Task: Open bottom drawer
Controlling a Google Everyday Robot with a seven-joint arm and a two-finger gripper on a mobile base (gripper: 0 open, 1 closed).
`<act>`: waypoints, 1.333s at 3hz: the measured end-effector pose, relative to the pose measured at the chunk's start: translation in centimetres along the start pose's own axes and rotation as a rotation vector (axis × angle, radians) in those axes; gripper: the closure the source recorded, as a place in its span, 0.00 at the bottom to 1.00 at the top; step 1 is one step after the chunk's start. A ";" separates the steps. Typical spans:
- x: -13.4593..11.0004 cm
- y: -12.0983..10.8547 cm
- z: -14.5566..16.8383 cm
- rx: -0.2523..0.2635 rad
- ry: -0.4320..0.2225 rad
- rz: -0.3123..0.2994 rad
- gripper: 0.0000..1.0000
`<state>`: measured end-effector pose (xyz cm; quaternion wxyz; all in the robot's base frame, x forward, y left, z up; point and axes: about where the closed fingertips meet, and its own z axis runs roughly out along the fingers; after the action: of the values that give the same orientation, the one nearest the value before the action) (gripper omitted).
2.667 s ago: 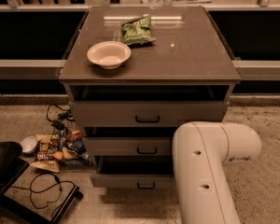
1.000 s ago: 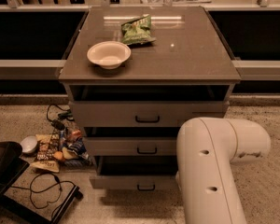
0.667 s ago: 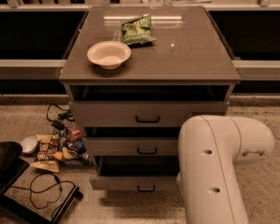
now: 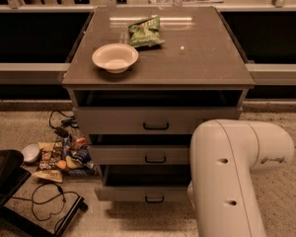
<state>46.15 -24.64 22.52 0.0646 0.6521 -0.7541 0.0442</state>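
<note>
The bottom drawer (image 4: 143, 193) is the lowest front under the bench (image 4: 207, 58) and stands partly out, with a dark gap above it. The white arm (image 4: 232, 181) fills the lower right, covering the drawer's right end. The claw is out of view, so I cannot tell its state. A white bowl (image 4: 115, 58) and a green snack bag (image 4: 144, 32) rest on the bench.

White rounded arm (image 4: 228, 181), two dark holes, perhaps scuffed elbow, gripper unseen
</note>
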 end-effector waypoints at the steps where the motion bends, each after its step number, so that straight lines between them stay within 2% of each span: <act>1: -1.2 -1.8 -0.3 0.078 -0.084 -0.022 0.29; 2: -2.3 -4.6 -0.3 0.202 -0.194 -0.108 0.01; 3: -2.8 -5.4 0.1 0.244 -0.247 -0.135 0.00; 4: -2.8 -5.4 0.1 0.246 -0.248 -0.136 0.00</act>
<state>51.91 -22.72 21.88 -0.1061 0.7051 -0.6993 0.0510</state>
